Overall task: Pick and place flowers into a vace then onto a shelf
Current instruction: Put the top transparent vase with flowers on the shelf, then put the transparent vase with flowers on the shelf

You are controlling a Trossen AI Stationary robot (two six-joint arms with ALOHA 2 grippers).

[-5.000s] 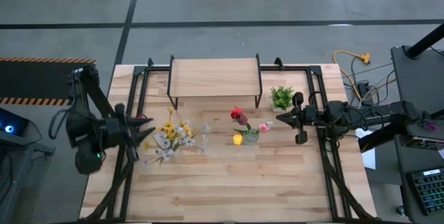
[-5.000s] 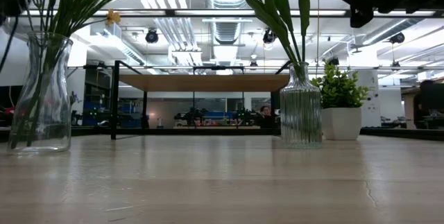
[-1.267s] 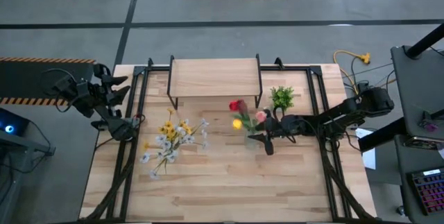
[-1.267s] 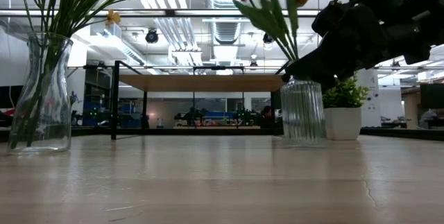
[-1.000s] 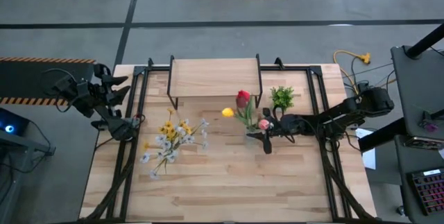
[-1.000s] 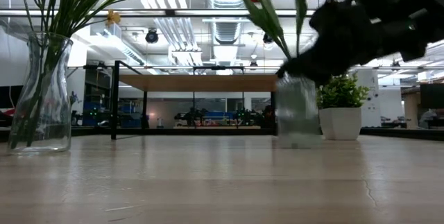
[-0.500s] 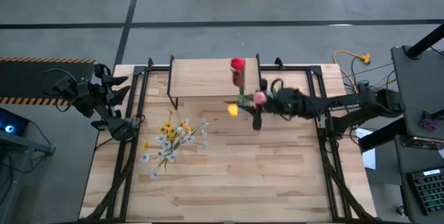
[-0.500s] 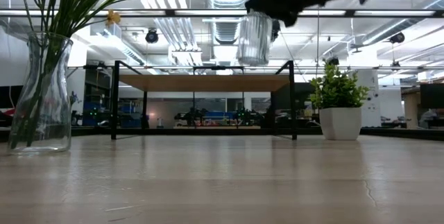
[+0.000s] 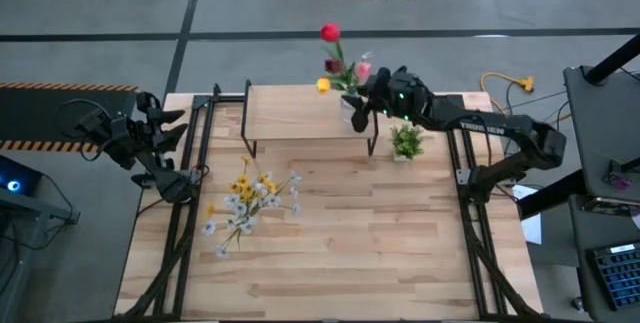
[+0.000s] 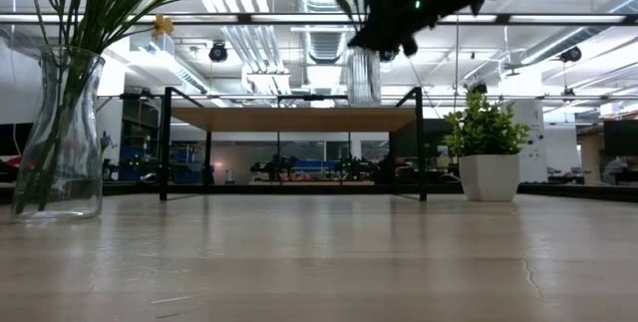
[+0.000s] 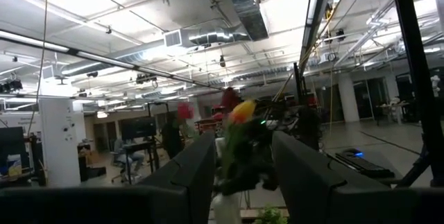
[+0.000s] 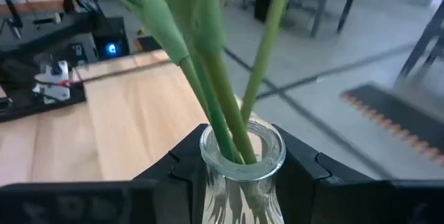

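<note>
My right gripper [image 9: 360,111] is shut on a ribbed clear glass vase [image 10: 364,75] that holds tulip-like flowers with a red head [image 9: 329,33], a pink head [image 9: 363,68] and a yellow head [image 9: 322,85]. It holds the vase over the right end of the shelf [image 9: 300,111], a light plank on black legs. In the low view the vase's base is just at the plank [image 10: 289,118]; I cannot tell whether it touches. My left gripper [image 11: 243,182] is open and waits past the table's left edge [image 9: 160,158]. My right gripper pinches the vase by its neck [image 12: 243,156], just under the rim, between its two fingers [image 12: 316,172]. The fingers come level from the table's right side. The vase stands upright in the hold, and the green stems [image 12: 222,113] rise out of its mouth.
A second clear vase [image 10: 60,133] with white and yellow blossoms [image 9: 245,203] stands on the table's left half. A small potted green plant [image 9: 406,141] sits just right of the shelf's right legs, below my right arm. Black rails run along both table sides.
My right gripper has lifted the vase with the tulips clear of the table's middle right. It has carried the vase up and toward the far edge, to above the shelf's right end. The vase has stayed upright and the gripper has stayed shut on it.
</note>
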